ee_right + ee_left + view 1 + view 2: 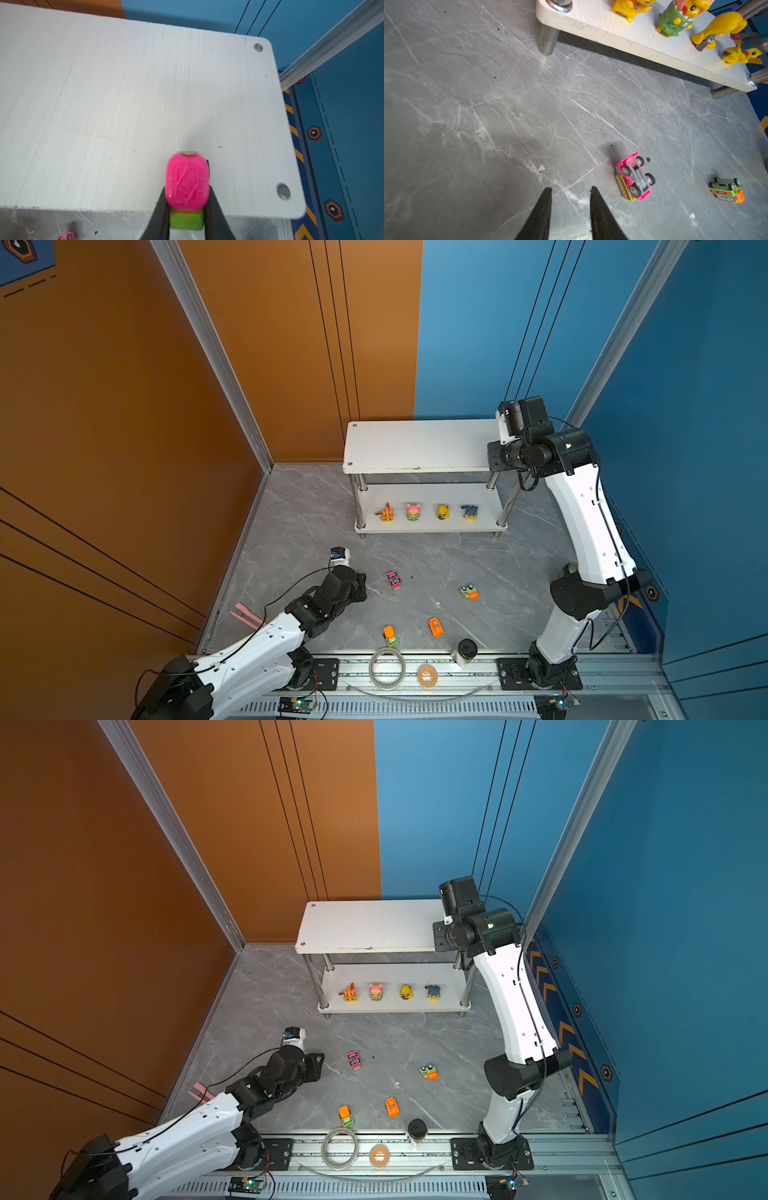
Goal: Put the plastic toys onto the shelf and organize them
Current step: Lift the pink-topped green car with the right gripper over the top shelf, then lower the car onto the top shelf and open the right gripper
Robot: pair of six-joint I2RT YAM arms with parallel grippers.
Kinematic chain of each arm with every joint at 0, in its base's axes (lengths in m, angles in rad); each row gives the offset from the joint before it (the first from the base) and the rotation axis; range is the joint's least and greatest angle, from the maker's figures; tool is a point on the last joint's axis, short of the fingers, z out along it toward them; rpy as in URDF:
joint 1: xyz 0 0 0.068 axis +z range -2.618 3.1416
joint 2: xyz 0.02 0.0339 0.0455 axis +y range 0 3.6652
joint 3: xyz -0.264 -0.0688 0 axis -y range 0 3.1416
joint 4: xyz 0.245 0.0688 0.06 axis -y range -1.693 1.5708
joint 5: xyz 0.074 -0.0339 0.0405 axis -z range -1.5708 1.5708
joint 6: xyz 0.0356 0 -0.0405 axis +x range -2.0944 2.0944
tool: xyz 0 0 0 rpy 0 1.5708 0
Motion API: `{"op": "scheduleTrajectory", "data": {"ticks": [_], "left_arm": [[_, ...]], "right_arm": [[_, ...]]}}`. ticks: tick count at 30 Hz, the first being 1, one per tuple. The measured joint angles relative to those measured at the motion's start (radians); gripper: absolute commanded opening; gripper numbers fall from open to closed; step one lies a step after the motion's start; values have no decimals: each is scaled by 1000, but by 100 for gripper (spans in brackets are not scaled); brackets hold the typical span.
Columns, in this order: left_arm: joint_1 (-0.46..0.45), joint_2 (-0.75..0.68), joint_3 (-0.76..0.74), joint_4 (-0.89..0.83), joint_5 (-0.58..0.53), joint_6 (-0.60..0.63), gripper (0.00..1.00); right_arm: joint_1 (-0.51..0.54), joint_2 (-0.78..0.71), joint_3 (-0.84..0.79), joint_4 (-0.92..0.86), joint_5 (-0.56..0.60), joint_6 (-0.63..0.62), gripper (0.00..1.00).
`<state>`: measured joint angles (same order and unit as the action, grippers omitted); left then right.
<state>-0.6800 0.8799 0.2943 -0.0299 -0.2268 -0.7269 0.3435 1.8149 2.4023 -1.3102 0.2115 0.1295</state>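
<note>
The right end effector (187, 193) squeezes a pink and green car (187, 178) between its jaws. It holds the car over the top board of the shelf (415, 443), near the board's front right corner. The left end effector (571, 188) is low over the tabletop (299, 522), jaws a little apart, holding nothing. Near it a pink car (634, 176) lies wheels up. Four figurines (413, 512) stand in a row along the lower board's front edge.
</note>
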Motion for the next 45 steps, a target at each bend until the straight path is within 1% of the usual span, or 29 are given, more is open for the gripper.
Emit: {"op": "scheduleTrajectory", "data": {"ticks": [5,10,16,26,28,31,34,45], "left_arm": [[0,12,0,1,0,0,33],[0,45,0,5,0,0,33],[0,69,0,18,0,-3,32],[0,71,0,19,0,-5,33],[0,70,0,19,0,-5,33],[0,71,0,19,0,-5,33],[0,71,0,19,0,-5,33],[0,71,0,19,0,-5,34]], "right_arm": [[-41,8,29,-18,-53,0,12],[-71,10,32,-29,-82,0,20],[-79,16,36,-28,-105,0,21],[-108,39,47,10,-148,1,22],[-111,41,48,14,-154,1,26],[-114,42,48,18,-157,1,40],[-116,51,46,13,-160,5,47],[-116,57,35,24,-158,5,51]]}}
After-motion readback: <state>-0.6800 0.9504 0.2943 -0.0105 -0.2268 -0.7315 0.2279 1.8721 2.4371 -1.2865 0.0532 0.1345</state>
